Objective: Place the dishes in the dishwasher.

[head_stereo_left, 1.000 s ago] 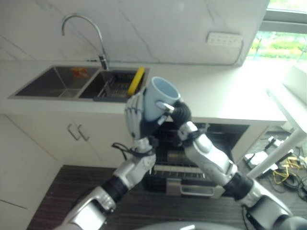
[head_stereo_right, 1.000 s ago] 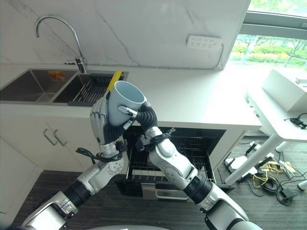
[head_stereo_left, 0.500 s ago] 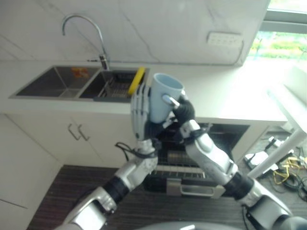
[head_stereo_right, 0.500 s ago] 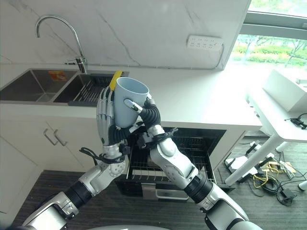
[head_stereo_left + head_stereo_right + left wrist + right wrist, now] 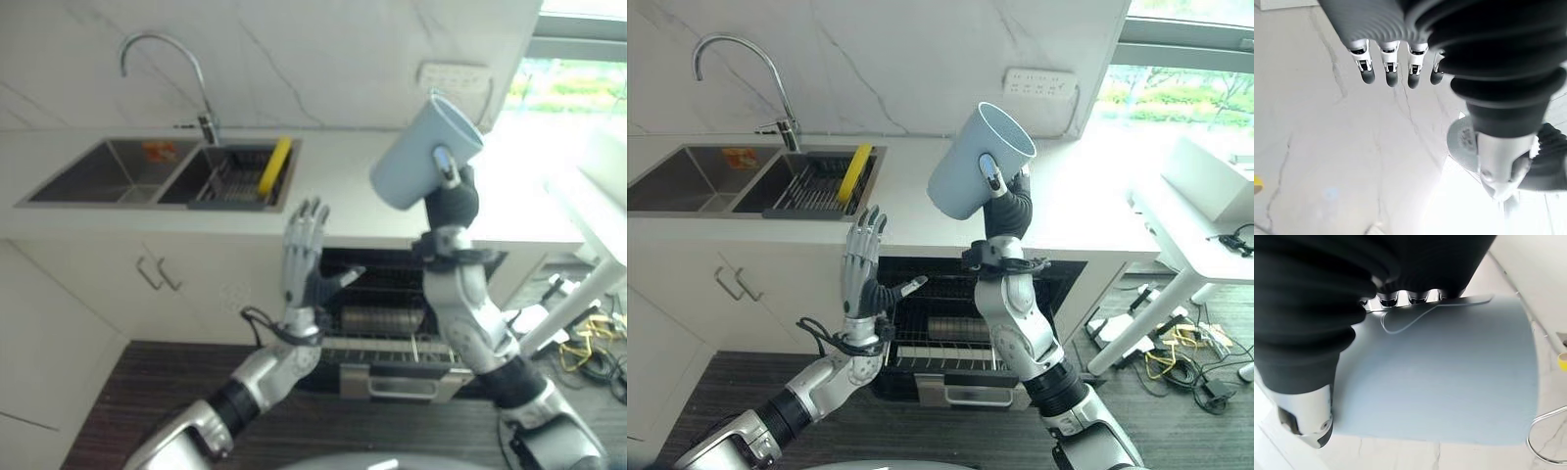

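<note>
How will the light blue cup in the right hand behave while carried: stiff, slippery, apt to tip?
The cup looks rigid, keeping its round shape in the right hand. Its smooth wall may be slippery. Held tilted and one-handed, while the left hand is open and apart, it could shift.

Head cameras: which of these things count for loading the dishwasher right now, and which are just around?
Belongs to the job:
- light blue cup, gripped in the right hand, tilted above the counter
- open dishwasher with its rack
- left hand, open, holding nothing

Just around:
- sink and faucet
- yellow item in the sink rack
- wall socket
</note>
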Robot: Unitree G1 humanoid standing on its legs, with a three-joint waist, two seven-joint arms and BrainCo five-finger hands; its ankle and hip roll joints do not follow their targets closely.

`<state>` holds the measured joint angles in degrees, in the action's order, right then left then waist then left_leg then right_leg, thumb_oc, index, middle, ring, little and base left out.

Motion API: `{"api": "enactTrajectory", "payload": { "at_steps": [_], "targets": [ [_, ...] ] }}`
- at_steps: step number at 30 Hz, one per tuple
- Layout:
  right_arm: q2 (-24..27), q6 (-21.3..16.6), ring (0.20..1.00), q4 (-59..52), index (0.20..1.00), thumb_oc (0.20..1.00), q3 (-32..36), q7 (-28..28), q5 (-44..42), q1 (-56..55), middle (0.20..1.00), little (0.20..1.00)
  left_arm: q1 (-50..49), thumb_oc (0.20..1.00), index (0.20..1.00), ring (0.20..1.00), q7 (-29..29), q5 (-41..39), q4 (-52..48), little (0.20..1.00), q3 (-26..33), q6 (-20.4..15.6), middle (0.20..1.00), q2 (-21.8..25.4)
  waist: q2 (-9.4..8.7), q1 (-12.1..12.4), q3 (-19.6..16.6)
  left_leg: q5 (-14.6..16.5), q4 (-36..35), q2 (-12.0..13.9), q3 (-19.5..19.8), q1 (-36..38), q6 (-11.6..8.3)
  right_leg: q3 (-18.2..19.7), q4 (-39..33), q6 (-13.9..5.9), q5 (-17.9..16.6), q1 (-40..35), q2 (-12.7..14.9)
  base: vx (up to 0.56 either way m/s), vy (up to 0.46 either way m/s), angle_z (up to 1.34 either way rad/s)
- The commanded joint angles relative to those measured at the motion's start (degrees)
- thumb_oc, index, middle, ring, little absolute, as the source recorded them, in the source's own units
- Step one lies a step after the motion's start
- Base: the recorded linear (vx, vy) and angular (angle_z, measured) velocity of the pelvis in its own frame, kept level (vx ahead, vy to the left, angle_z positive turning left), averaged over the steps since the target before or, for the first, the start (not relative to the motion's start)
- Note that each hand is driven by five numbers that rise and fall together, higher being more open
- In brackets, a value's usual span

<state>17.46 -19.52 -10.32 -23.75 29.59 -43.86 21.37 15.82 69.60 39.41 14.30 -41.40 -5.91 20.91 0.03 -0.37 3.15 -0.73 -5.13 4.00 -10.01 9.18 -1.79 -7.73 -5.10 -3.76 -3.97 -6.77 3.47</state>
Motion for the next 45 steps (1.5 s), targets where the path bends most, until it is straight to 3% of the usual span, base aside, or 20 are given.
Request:
{"api": "enactTrajectory", "payload": {
  "at_steps": [1,3,8,9,12,15,19,21,27,33,38,45],
  "targets": [
    [-0.2,-3.7,0.2,-3.9,0.2,0.2,5.1,-3.7,0.0,2.7,0.2,0.2,3.9,1.0,1.0,1.0,-4.1,0.8,2.1,1.0,0.6,-8.0,1.0,1.2,-2.76,-0.8,1.2,2.1,0.4,1.1,1.4,0.1,0.05,-2.6,3.1,-2.24,3.2,-1.4,3.6,0.0,0.0,0.0],
    [0.6,-2.4,0.2,-4.3,0.2,0.2,6.2,-5.8,1.7,1.5,0.2,0.2,3.2,1.0,1.0,1.0,-12.1,-2.1,2.3,1.0,0.2,-12.5,1.0,1.7,-2.67,-1.3,1.4,2.0,0.6,1.4,1.0,0.0,-0.08,-2.2,3.5,-2.19,3.3,-1.1,3.4,0.0,0.0,0.0],
    [3.7,1.5,0.2,-3.6,0.2,0.2,8.4,-11.3,1.1,-2.2,0.2,0.2,1.4,1.0,1.0,1.0,-20.9,-3.4,5.8,1.0,-0.8,-18.1,1.0,3.0,-2.37,-2.9,1.5,1.9,0.8,2.0,-0.4,0.1,-0.25,-1.2,4.1,-2.26,3.7,-0.4,3.2,0.02,0.009,-0.1],
    [4.8,3.7,0.2,-2.0,0.2,0.2,9.7,-15.8,-2.3,-4.5,0.2,0.2,0.8,1.0,1.0,1.0,-30.0,-5.1,7.6,1.0,-1.9,-20.0,1.0,4.1,-2.11,-3.8,1.6,1.6,0.9,2.3,-1.1,0.1,-0.39,-0.8,4.1,-2.4,3.6,0.0,3.2,0.02,0.005,-0.13],
    [6.4,5.1,0.2,1.1,0.2,0.2,10.9,-20.3,-2.8,-6.3,0.2,0.2,0.9,1.0,1.0,1.0,-41.9,-8.6,9.9,1.0,-4.0,-19.6,1.0,5.3,-1.66,-5.0,2.2,1.1,0.8,2.7,-2.0,-0.3,-0.6,-0.4,3.7,-2.72,3.1,0.6,3.2,0.0,0.0,-0.06],
    [9.0,7.0,0.2,6.6,0.2,0.2,13.2,-25.6,-4.6,-5.6,0.2,0.2,1.4,1.0,1.0,1.0,-59.1,-15.6,9.9,1.0,-7.6,-14.8,1.0,7.5,-0.85,-6.0,3.4,0.5,1.0,3.0,-2.5,-1.6,-0.85,-0.2,4.0,-3.15,3.0,2.1,3.2,-0.07,-0.009,-0.23],
    [12.2,9.3,0.2,10.6,0.2,0.2,11.8,-27.6,-6.9,-2.1,0.2,0.2,2.9,1.0,1.0,1.0,-68.1,-19.3,8.5,1.0,-11.1,-9.1,1.0,9.4,0.08,-6.6,6.3,-0.1,3.4,3.4,-2.4,-4.8,-1.15,-0.5,6.3,-2.88,3.6,5.0,3.4,-0.13,0.017,-0.01],
    [12.7,9.5,0.2,12.0,0.2,0.2,11.7,-28.3,-6.7,-2.3,0.2,0.2,3.6,1.0,1.0,1.0,-68.9,-17.1,9.3,1.0,-11.8,-7.7,1.0,9.9,0.25,-7.2,8.2,-0.1,4.9,3.6,-2.4,-6.5,-1.24,-0.2,7.9,-2.64,4.1,6.7,3.3,-0.22,0.02,0.03],
    [12.7,9.2,0.2,18.1,0.2,0.2,11.5,-31.7,-1.6,-2.0,0.2,0.2,5.7,1.0,1.0,1.0,-63.8,-10.1,15.7,1.0,-12.1,-2.5,1.0,8.6,-0.17,-7.5,13.4,0.5,11.3,4.1,-1.5,-12.3,-1.35,-1.2,15.4,-1.94,6.8,11.8,3.9,-0.15,-0.02,0.04],
    [12.1,6.0,0.2,22.8,0.2,0.2,10.0,-30.3,1.5,-0.1,0.2,0.2,5.1,1.0,1.0,1.0,-48.3,1.0,22.8,1.0,-9.9,2.3,1.0,8.9,-1.37,-4.8,17.1,1.0,15.6,4.2,0.2,-16.9,-1.24,-3.0,20.3,-1.16,8.3,15.3,4.4,-0.06,-0.096,0.19],
    [11.5,5.8,0.2,26.3,0.2,0.2,9.7,-28.0,2.8,3.2,0.2,0.2,6.2,1.0,1.0,1.0,-45.2,5.8,23.8,1.0,-8.7,0.8,1.0,9.6,-1.55,-2.9,18.9,0.9,16.5,3.8,1.6,-18.9,-1.0,-3.3,21.8,-0.86,8.6,17.0,4.1,-0.03,-0.066,0.17],
    [13.3,6.8,0.2,34.9,0.2,0.2,10.9,-27.7,4.1,10.8,0.2,0.2,8.9,1.0,1.0,1.0,-46.3,7.0,21.1,1.0,-10.1,0.9,1.0,12.1,-0.8,-0.8,20.7,0.7,17.5,3.0,3.1,-21.4,-0.63,-3.6,24.1,-0.58,9.2,19.0,4.1,0.0,-0.028,0.1]
  ]
}}
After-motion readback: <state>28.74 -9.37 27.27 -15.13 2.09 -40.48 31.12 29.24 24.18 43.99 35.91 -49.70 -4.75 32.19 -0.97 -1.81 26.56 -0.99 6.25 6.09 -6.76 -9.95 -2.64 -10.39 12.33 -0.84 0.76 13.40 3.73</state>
